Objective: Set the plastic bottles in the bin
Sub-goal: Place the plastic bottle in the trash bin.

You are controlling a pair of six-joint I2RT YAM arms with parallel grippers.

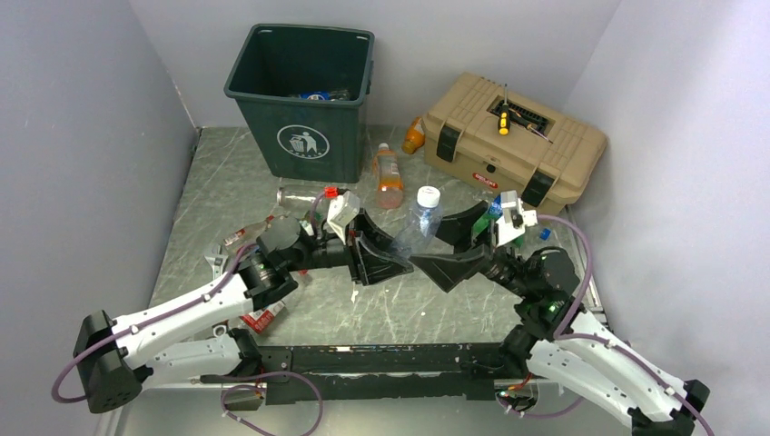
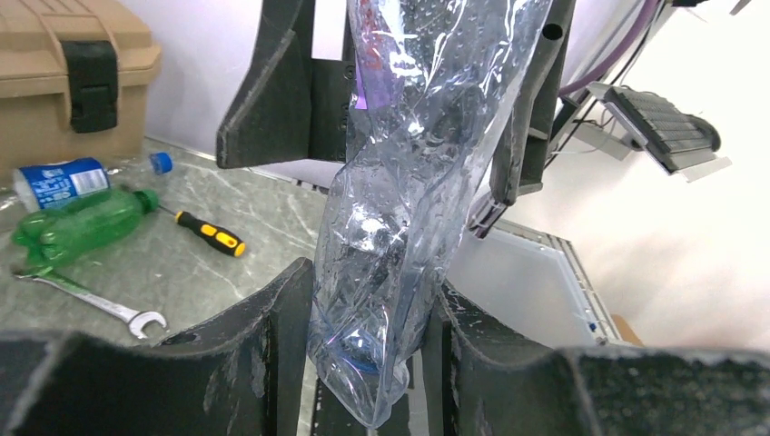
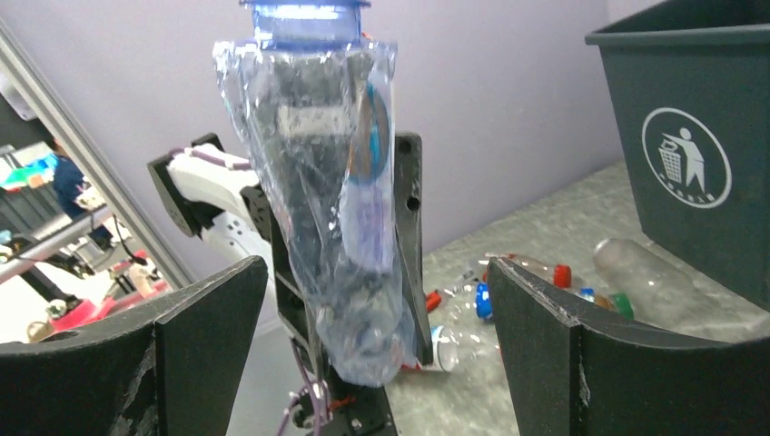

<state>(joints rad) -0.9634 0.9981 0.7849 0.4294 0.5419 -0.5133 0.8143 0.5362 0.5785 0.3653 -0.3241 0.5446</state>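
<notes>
1 crushed clear bottle (image 3: 327, 182), pale cap, blue label strip, held upright above mid-table. L gripper (image 2: 368, 286) clamped on its lower end. R gripper (image 3: 377, 268) spread wide either side of it, fingers not touching. 1 bin (image 1: 263, 118) at 11 o'clock from it, some bottles inside. 2 orange bottles (image 1: 389, 177) at 12. 1 green bottle (image 2: 86, 222) at 3, beside 1 screwdriver (image 2: 211, 234) and 1 wrench (image 2: 91, 304). 1 tan toolbox (image 1: 545, 145) at 2.
</notes>
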